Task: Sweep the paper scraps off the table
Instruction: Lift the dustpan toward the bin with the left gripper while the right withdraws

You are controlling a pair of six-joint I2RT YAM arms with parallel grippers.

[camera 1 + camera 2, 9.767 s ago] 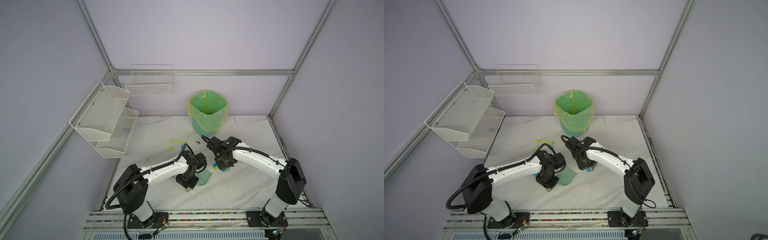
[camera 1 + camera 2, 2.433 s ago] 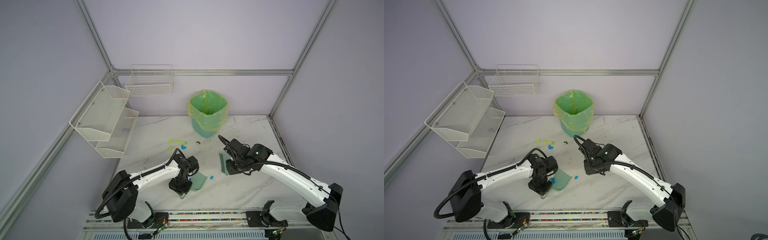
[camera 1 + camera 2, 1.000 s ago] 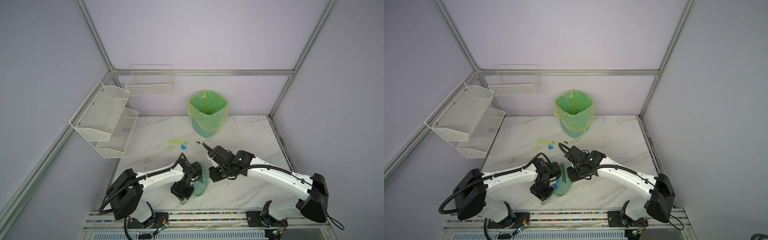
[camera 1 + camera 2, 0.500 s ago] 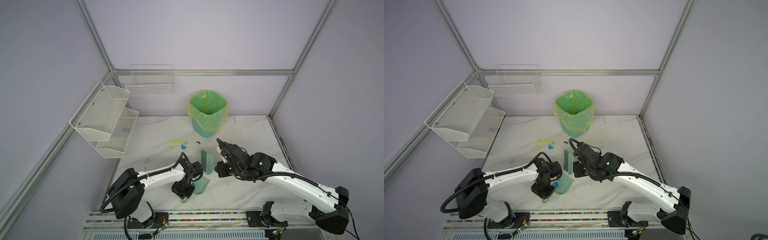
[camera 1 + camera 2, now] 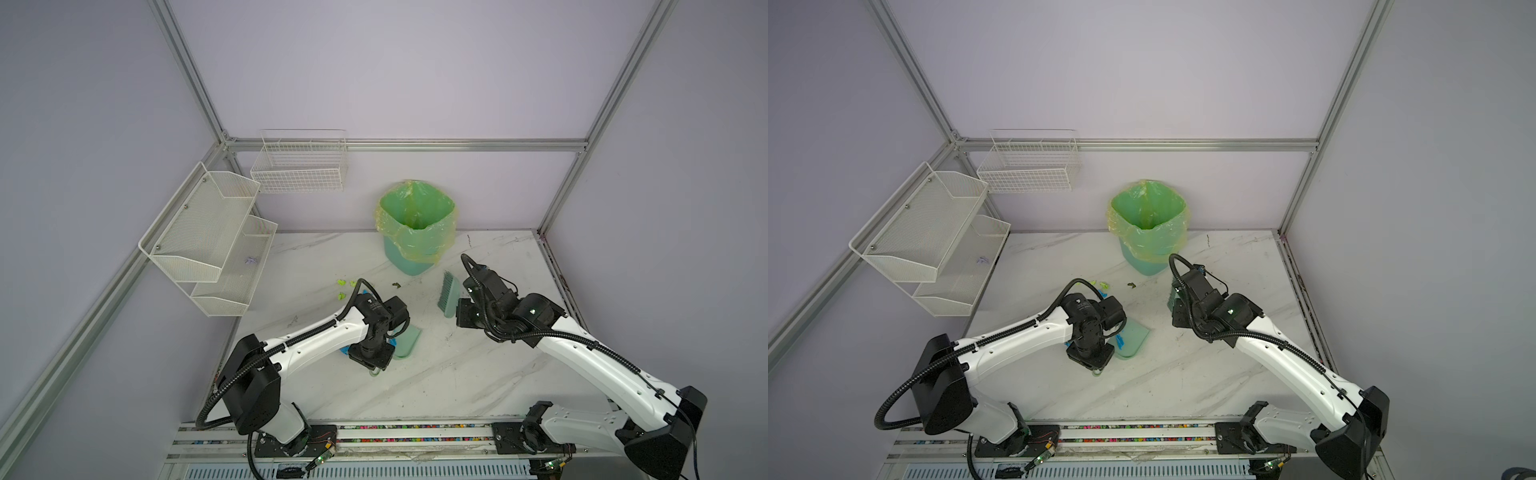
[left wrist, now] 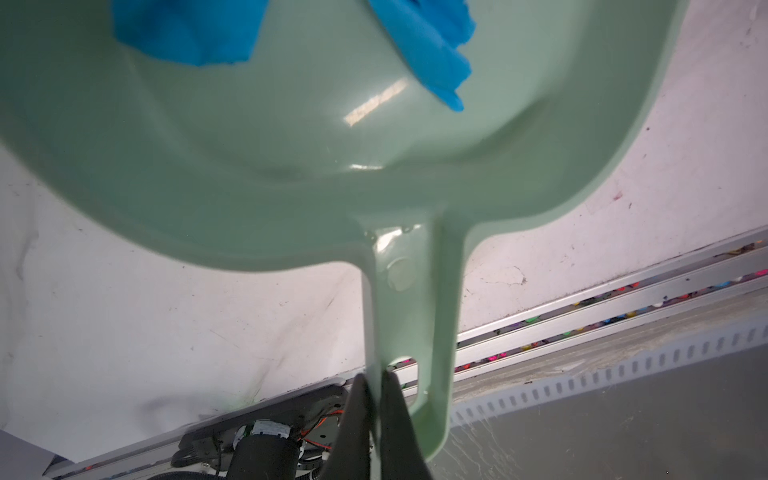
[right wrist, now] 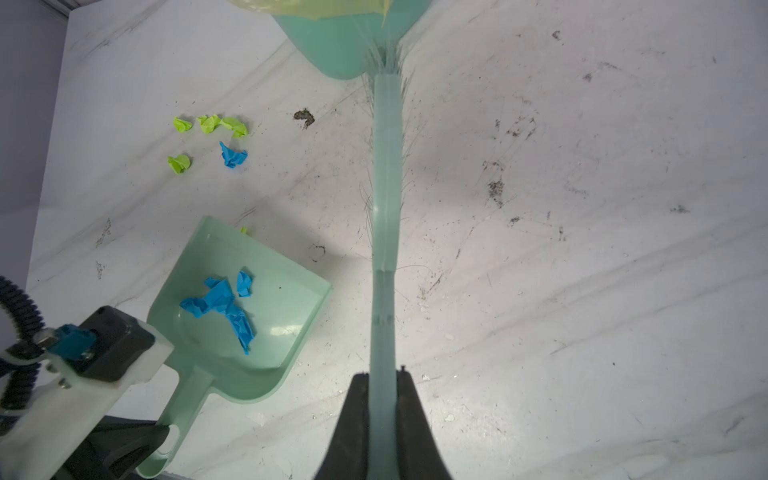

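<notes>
**Paper scraps (image 7: 224, 305).** You see a blue cluster lying inside the pale green dustpan (image 7: 286, 307), toward its back wall. The rest lie loose on the table (image 7: 582, 257) beyond the pan's open lip: four yellow-green bits and one blue bit grouped together, and one more yellow-green bit right at the lip. A dark speck (image 7: 304, 117) sits beside the loose group, on the side toward the bin (image 7: 340, 50).

**Left gripper (image 6: 375, 380).** Your jaws are pressed together on one edge of the dustpan's handle, next to its hanging hole. The blue cluster lies a handle's length ahead of the jaws. The loose group lies farther out, past the pan. You cannot tell whether the pan rests on the table.

**Right gripper (image 7: 382, 374).** Your jaws pinch the handle of the green brush (image 7: 386, 187), which reaches forward so that its bristled end nears the foot of the bin. No scrap touches the brush.

**Both top views.** The loose scraps lie left of the brush, well apart from it. The dustpan sits between the two arms.
</notes>
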